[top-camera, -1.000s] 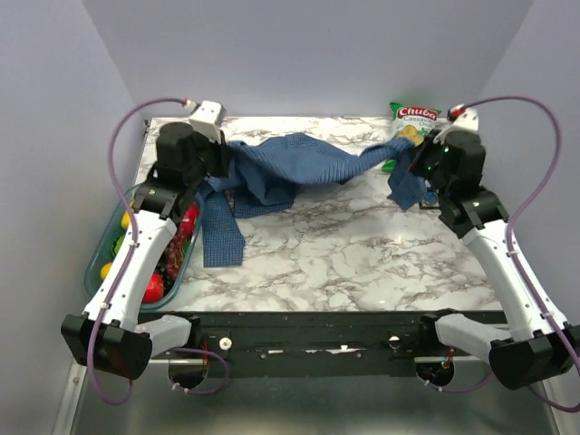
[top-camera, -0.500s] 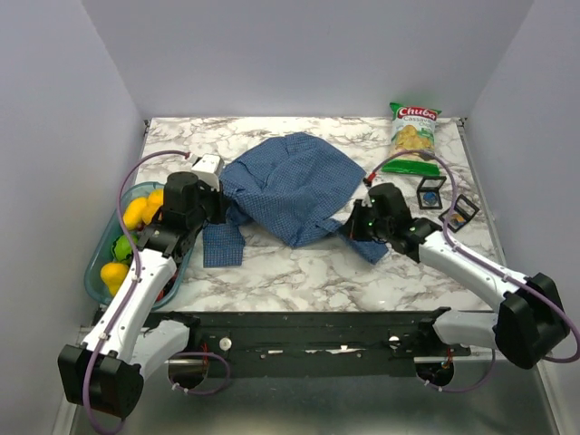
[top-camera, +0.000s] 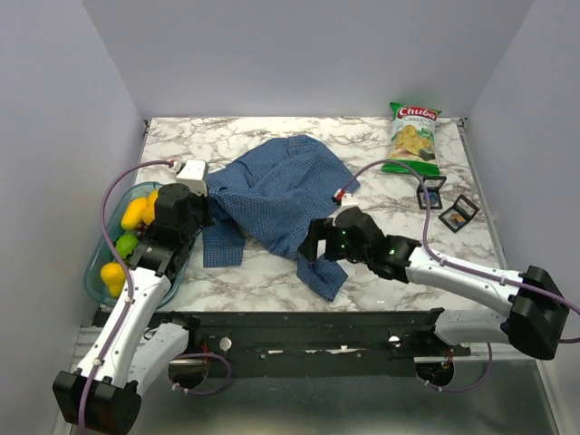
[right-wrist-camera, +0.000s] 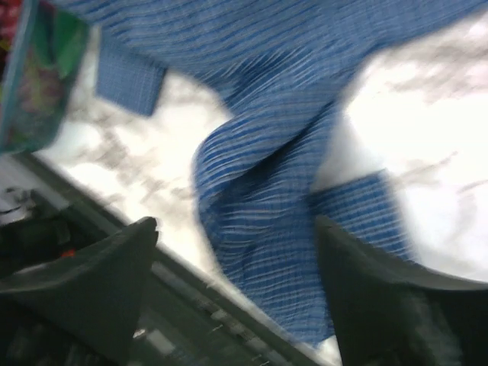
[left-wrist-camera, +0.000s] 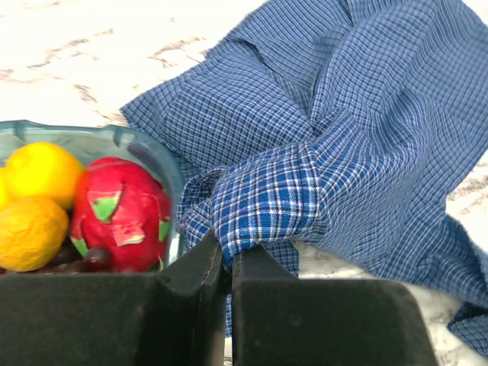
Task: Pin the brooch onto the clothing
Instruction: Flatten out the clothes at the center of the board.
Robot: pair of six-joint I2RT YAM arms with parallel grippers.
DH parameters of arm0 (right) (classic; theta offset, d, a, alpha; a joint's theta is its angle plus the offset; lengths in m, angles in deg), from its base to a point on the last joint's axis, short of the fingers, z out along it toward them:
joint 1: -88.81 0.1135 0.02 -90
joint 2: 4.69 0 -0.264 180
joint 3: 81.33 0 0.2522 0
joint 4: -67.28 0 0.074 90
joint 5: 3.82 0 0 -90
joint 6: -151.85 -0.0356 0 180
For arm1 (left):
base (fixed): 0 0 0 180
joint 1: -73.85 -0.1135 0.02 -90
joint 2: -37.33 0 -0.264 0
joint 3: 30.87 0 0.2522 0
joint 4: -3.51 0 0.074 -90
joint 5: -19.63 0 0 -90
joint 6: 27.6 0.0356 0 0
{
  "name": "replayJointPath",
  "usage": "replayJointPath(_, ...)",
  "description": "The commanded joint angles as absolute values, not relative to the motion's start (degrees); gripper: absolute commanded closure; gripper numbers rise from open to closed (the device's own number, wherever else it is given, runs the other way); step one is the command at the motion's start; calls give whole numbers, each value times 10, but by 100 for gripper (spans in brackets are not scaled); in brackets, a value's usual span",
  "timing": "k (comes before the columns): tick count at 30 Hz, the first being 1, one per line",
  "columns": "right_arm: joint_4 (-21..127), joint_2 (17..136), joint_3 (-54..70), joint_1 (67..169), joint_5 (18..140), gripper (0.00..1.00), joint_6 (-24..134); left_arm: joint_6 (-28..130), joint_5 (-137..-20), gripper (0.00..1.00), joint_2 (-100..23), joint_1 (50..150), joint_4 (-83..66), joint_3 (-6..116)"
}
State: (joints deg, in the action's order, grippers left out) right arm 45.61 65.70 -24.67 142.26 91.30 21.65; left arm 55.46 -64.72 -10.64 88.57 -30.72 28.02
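**While Right Jaws Gape, Shirt Is Pinched by Left Arm**

Where the left gripper [left-wrist-camera: 226, 255] is closed, a fold of the blue checked shirt [top-camera: 281, 195] is seen clamped between its dark jaws, just beside the rim of a teal fruit bin [left-wrist-camera: 114, 137]. The right gripper [right-wrist-camera: 236, 225] is shown with its jaws spread wide and nothing gripped. A trailing length of the shirt is draped below the gap, though whether it is touched cannot be told through the blur. The shirt is spread rumpled across the middle of the marble table [top-camera: 435, 272], with one part run out toward the near edge. Yellow fruit [top-camera: 133, 213] and a red dragon fruit [left-wrist-camera: 122, 210] are held in the bin at the table's left edge. A chip bag [top-camera: 412, 136] is laid at the far right, with two small dark cases [top-camera: 432, 193] set near it.
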Motion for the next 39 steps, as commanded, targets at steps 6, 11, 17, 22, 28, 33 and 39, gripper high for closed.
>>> replayJointPath(6, 353, 716, -48, 1298, 1033, 0, 395, 564, -611, 100, -89, 886, -277, 269)
replayJointPath(11, 337, 853, 79, 1210, 1017, 0, 462, 562, -625, 100, -92, 886, -278, 268)
replayJointPath(17, 252, 1021, 265, 1133, 914, 0, 492, 560, -635, 100, -93, 886, -273, 266)
replayJointPath(22, 194, 1154, 405, 1105, 881, 0, 508, 559, -639, 100, -99, 886, -273, 265)
replayJointPath(28, 145, 1256, 491, 1072, 847, 4, 520, 559, -645, 100, -109, 886, -273, 265)
replayJointPath(33, 126, 1295, 507, 1069, 842, 7, 560, 558, -652, 100, -118, 886, -273, 266)
replayJointPath(39, 122, 1312, 512, 1068, 829, 8, 574, 558, -655, 100, -122, 886, -274, 268)
